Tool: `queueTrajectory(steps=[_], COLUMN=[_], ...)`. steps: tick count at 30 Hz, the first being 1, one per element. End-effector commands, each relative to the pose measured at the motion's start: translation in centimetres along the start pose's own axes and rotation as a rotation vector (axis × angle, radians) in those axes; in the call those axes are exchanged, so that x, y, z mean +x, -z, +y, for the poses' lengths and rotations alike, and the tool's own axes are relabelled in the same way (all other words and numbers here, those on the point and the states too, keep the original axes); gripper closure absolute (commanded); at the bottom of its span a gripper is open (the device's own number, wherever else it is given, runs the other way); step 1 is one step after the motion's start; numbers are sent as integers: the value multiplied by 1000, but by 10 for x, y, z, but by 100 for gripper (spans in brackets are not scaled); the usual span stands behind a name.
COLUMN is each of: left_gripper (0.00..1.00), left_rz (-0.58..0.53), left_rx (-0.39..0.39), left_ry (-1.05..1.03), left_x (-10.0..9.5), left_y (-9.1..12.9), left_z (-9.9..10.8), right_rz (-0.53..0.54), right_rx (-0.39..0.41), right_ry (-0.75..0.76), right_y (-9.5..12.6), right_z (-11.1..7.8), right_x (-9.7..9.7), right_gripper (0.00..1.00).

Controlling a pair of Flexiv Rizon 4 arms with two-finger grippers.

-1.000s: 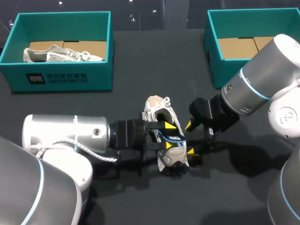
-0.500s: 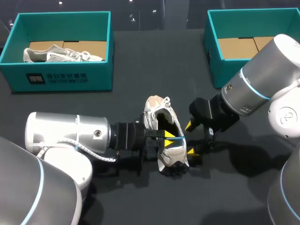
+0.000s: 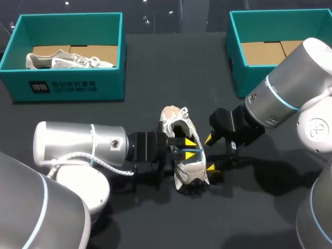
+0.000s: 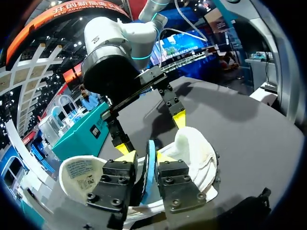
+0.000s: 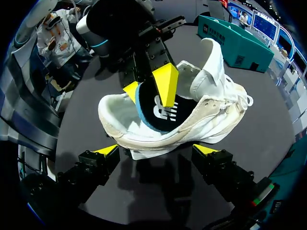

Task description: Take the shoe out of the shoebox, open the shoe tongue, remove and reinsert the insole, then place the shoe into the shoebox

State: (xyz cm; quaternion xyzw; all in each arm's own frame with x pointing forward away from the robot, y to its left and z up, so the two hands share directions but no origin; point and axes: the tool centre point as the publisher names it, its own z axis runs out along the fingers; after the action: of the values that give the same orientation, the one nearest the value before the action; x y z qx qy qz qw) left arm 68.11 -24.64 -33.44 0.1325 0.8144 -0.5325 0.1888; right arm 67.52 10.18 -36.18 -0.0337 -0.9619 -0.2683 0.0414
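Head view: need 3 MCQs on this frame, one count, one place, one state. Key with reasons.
1. Teal shoeboxes on the table:
A one
B two
C three

2. The shoe with the blue-edged insole lies:
A on the table, outside the shoeboxes
B in the left shoebox
C in the right shoebox

3. The left claw is:
A open, clear of the shoe
B shut on a lace
C shut on the insole

Key:
1 B, one stands at each far corner.
2 A, it rests on the dark tabletop mid-table.
3 C, both yellow tips pinch the insole's edge from two sides inside the shoe.
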Motion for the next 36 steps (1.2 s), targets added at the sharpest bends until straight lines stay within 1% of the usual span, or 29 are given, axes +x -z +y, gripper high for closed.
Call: queueTrajectory(steps=[1, 5, 6, 8, 10, 16, 19, 21, 24, 25, 26, 30, 36], left_gripper=[66, 68, 70, 79, 100, 100, 100, 100, 100, 84, 75, 65, 60], left_rz=[15, 33, 36, 44, 50, 53, 46, 45, 59, 64, 67, 90, 140], left_rx=[25, 38, 37, 28, 5, -55, -68, -56, -34, -32, -31, -25, -43], left_ry=[1, -5, -8, -9, -18, -71, -78, -68, -50, -48, -47, -36, -33], left_x=[5, 9, 9, 10, 11, 13, 11, 11, 11, 10, 10, 9, 8], left_y=[15, 16, 15, 12, 7, -8, -13, -10, 0, 4, 8, 24, 39], left_z=[-11, -18, -18, -15, -9, 5, 10, 6, -2, -4, -6, -13, -16], right_rz=[-2, -2, -2, -2, -2, -2, -2, -2, -2, -2, -2, -2, -2], right_rx=[2, 2, 2, 2, 2, 2, 2, 2, 2, 2, 2, 2, 2], right_ry=[0, 0, 0, 0, 0, 0, 0, 0, 0, 0, 0, 0, 0], right_y=[-1, -1, -1, -1, -1, -1, -1, -1, -1, -1, -1, -1, -1], right_z=[0, 0, 0, 0, 0, 0, 0, 0, 0, 0, 0, 0, 0], right_x=[1, 1, 1, 1, 1, 1, 1, 1, 1, 1, 1, 1, 1], right_gripper=[0, 0, 0, 0, 0, 0, 0, 0, 0, 0, 0, 0, 0])
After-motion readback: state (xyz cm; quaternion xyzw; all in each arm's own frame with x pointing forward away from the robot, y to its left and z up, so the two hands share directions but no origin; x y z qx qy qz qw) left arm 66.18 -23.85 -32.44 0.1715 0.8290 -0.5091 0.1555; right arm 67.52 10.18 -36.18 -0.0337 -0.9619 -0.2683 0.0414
